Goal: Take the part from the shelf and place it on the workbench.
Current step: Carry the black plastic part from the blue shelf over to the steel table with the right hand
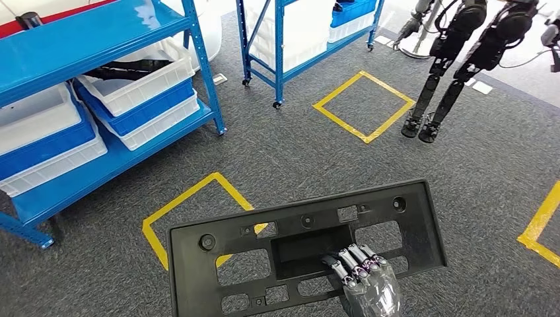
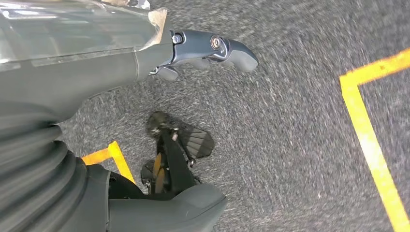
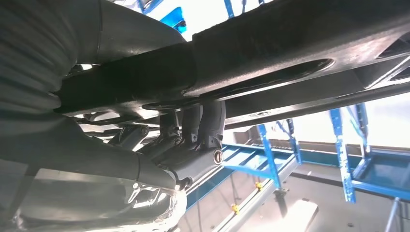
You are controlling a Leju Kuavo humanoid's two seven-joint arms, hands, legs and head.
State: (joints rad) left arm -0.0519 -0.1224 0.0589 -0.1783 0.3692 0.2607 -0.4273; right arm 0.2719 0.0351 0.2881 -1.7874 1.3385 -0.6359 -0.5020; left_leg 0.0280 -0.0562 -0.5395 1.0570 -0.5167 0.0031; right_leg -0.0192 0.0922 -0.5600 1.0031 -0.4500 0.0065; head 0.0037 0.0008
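The part is a large flat black plastic panel with several cut-outs, held level over the grey carpet at the lower middle of the head view. My right hand grips it from the near side, fingers hooked over the edge of its central recess. In the right wrist view the panel runs across above my right hand, whose fingers curl up around its edge. My left hand hangs over the carpet with its thumb stretched out, holding nothing.
A blue shelf with white and blue bins stands at the left. A second blue shelf is at the back. Yellow tape squares mark the carpet. Another robot's dark legs stand at the back right.
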